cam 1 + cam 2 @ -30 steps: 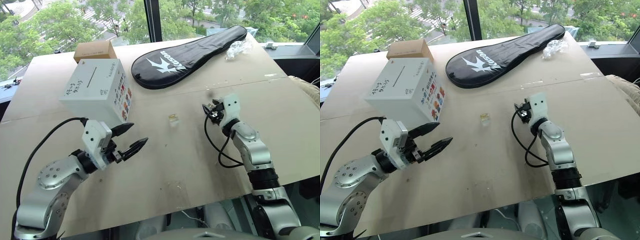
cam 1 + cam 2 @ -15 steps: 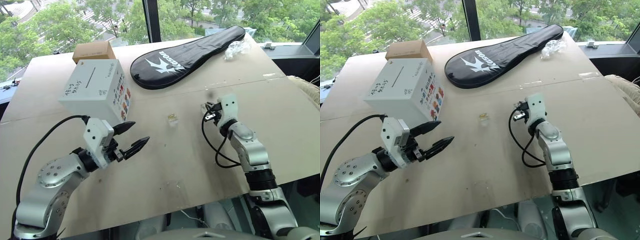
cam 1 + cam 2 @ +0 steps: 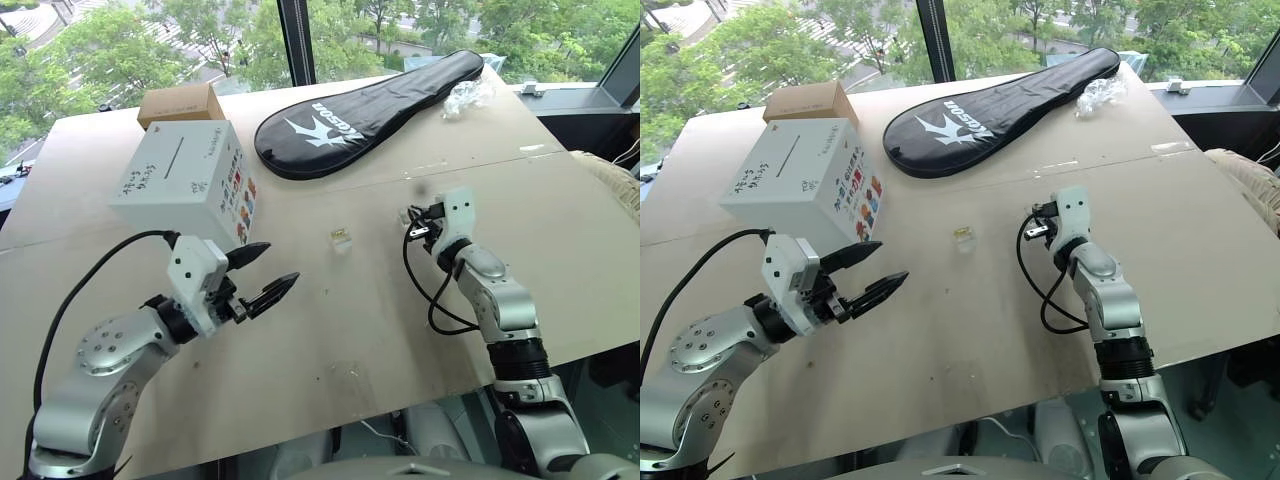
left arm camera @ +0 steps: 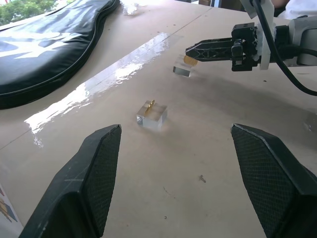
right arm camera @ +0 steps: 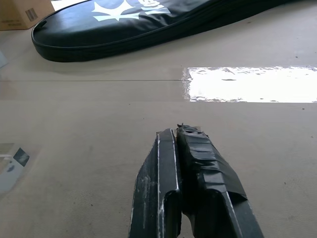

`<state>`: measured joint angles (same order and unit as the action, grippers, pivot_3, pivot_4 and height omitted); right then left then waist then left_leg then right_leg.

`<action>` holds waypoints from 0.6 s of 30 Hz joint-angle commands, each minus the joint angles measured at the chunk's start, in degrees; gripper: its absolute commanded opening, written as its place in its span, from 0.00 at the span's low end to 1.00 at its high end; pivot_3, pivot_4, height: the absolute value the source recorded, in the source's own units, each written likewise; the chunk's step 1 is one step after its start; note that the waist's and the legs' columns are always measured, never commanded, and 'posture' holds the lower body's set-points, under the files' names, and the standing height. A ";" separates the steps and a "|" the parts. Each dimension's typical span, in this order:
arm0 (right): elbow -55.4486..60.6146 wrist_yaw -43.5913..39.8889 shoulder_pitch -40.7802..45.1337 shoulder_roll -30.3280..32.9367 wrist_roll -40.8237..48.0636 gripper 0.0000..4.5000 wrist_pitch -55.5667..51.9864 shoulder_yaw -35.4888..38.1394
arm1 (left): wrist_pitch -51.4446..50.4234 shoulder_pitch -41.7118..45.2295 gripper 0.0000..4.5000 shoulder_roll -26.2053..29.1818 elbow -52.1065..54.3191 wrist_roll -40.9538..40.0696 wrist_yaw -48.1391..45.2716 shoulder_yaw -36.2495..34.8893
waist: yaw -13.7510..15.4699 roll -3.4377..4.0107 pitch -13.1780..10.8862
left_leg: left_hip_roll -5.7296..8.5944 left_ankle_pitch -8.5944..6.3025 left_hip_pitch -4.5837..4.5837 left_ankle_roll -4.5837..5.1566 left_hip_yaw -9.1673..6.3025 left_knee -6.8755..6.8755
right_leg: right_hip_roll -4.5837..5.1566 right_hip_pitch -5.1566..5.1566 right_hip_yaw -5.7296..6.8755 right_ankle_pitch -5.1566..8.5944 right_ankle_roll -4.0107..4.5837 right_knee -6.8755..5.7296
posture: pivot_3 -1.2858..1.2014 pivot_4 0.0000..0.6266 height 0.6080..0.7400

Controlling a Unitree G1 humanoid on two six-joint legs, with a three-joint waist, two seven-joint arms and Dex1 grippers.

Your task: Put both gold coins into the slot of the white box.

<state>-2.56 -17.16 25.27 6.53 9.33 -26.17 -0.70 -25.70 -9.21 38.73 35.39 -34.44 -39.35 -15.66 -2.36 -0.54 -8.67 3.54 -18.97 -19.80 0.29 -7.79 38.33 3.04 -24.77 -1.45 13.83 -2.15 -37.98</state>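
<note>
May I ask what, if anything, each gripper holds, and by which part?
The left gripper is open and empty. The right gripper is shut beside a gold coin on its clear block; whether it pinches the coin's edge cannot be told.

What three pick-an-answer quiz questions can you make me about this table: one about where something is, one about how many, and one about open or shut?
1. Where is the small brown cardboard box?
A. Just behind the white cube-shaped box
B. On top of a black racket case
C. In the middle of the table

2. How many clear little blocks with a gold coin are there?
A. One
B. Two
C. Four

3. How is the left claw?
A. Open, holding nothing
B. Shut on a coin
C. Shut on a box

Answers:
1 A: the brown box sits at the table's far edge, right behind the white one.
2 B: the left wrist view shows two blocks.
3 A: its two black fingers stand wide apart with nothing between them.
</note>
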 commanded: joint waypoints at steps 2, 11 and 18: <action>-0.11 -0.57 -0.19 0.04 0.71 0.01 -1.28 -0.31 | 1.13 0.28 0.80 -0.22 0.74 0.70 0.21 -0.50 | 0.00 0.00 0.00 | 0.00 0.00 0.00 0.00 0.00 0.00 | 0.00 0.00 0.00 0.00 0.00 0.00 | 0.52 0.24 1.00; 0.64 -0.64 1.65 -2.69 5.47 0.01 0.53 3.33 | 1.77 0.11 0.80 -1.24 0.14 1.93 0.09 0.15 | -0.03 0.01 -0.01 | 0.00 0.00 0.00 0.00 0.00 -0.01 | 0.00 0.00 -0.01 0.00 0.00 0.00 | 0.52 0.24 1.00; 3.44 -2.60 3.33 -3.52 10.88 0.01 2.60 6.16 | 2.20 0.59 0.80 -2.58 -1.03 0.85 -0.20 -0.21 | 0.02 0.02 -0.01 | 0.00 0.00 -0.02 0.00 -0.01 0.00 | 0.00 -0.01 0.01 0.00 0.00 0.01 | 0.52 0.24 1.00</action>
<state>-2.28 -18.86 27.31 2.97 18.71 -25.31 4.63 -24.64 -9.13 36.35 33.86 -32.83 -39.63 -15.18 -2.34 -0.52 -8.69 3.54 -18.97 -19.82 0.30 -7.81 38.32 3.04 -24.78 -1.43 13.83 -2.16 -37.98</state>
